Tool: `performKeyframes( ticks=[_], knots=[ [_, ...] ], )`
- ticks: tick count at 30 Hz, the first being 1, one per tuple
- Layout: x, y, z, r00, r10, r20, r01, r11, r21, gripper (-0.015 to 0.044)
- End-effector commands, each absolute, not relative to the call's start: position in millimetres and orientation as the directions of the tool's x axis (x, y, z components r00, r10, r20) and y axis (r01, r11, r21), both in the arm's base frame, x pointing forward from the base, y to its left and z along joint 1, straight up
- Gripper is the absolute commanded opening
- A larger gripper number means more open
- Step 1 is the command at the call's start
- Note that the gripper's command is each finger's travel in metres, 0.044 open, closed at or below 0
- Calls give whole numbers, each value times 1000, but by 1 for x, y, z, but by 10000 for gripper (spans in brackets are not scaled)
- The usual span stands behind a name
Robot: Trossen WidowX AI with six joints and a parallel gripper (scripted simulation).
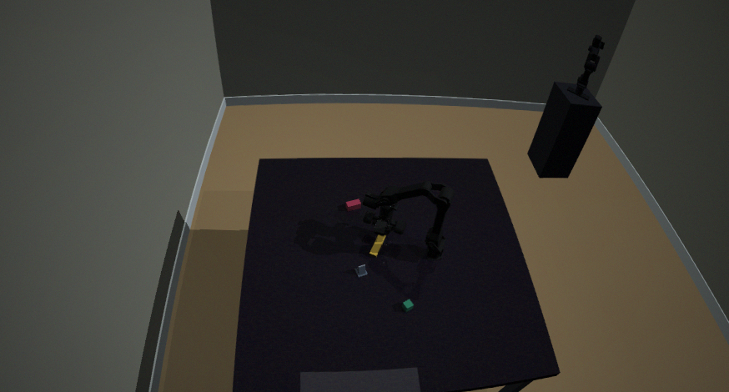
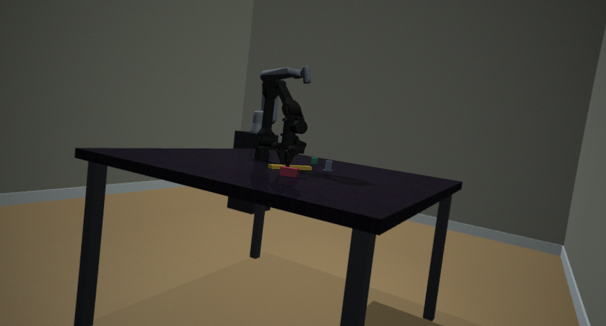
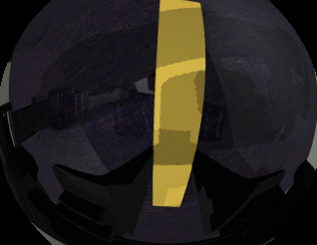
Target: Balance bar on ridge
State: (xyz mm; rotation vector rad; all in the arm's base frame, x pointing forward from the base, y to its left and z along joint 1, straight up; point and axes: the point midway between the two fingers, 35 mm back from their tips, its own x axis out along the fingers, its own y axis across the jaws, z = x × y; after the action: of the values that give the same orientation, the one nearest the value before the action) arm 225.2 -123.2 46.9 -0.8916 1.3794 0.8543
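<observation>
The room is enclosed by plain grey-green walls [image 2: 423, 69], which are dimly lit and left unadorned. A tan floor [image 1: 382, 129] is laid throughout and is bordered by a pale grey skirting strip [image 1: 387, 99] along the foot of the walls. A square worktop [image 2: 177, 166] with a dark, faintly glossy surface is carried on four straight black legs [image 2: 89, 243]; soft shadows are cast across it and onto the floor beneath. A tall black pedestal [image 1: 563, 129] is placed near one corner of the room, well apart from the worktop, and a dark jointed robot arm is fixed on top of it.
</observation>
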Motion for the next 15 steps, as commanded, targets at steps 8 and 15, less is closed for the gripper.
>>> performKeyframes(
  ticks=[8,15],
  knots=[
    [228,-124,63,20,-15,-1000,-902,431,-25,0],
    [229,-125,80,20,-14,-1000,-902,430,-24,0]
  ],
)
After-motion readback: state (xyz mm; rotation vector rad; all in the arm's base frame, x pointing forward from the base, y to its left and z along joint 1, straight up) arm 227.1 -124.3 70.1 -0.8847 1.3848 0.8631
